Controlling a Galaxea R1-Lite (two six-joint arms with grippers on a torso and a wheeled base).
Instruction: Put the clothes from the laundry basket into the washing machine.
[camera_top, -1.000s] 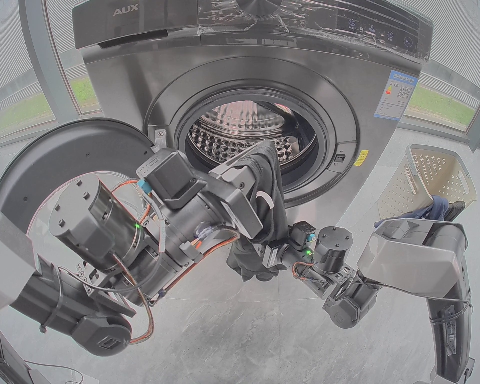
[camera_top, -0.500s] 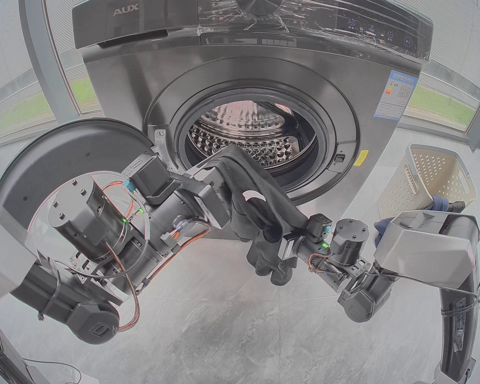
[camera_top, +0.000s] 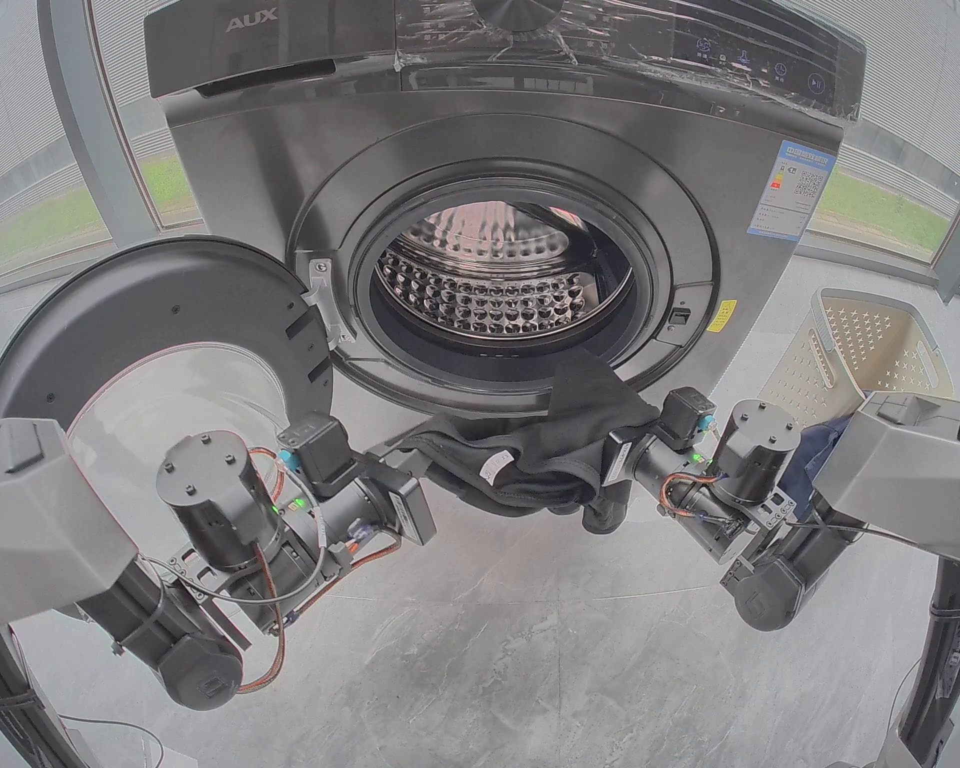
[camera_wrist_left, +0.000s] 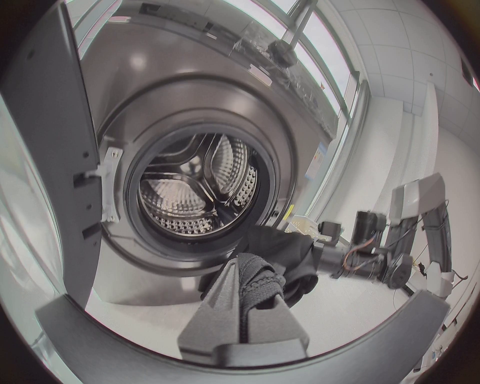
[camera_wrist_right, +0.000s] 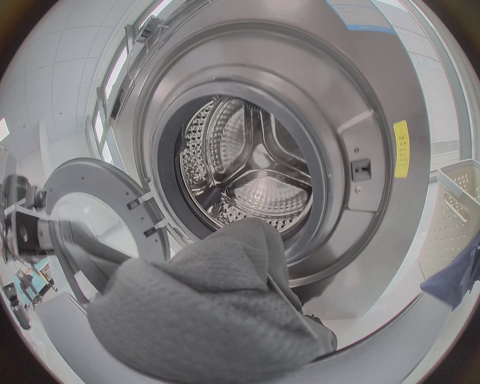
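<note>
The black garment (camera_top: 530, 455) hangs stretched between the two arms in front of the washing machine (camera_top: 500, 120), just below the lower rim of its round opening and outside the drum (camera_top: 500, 270). The left gripper (camera_wrist_left: 250, 272) is clamped narrowly on one bunched end of the cloth, which is pinched between its fingers (camera_wrist_left: 220, 300). The other end is gathered at the right gripper (camera_top: 612, 462); cloth lies over its tip, so its grip cannot be told. One flap rises against the opening's lower right rim; whether it touches is unclear. The middle of the garment sags above the floor (camera_top: 500, 650). The door (camera_top: 150, 300) stands swung wide to the left. The laundry basket (camera_top: 860, 350) stands at the machine's right side, its lower part hidden by the right arm, with blue cloth (camera_top: 812, 455) showing at its near edge.
</note>
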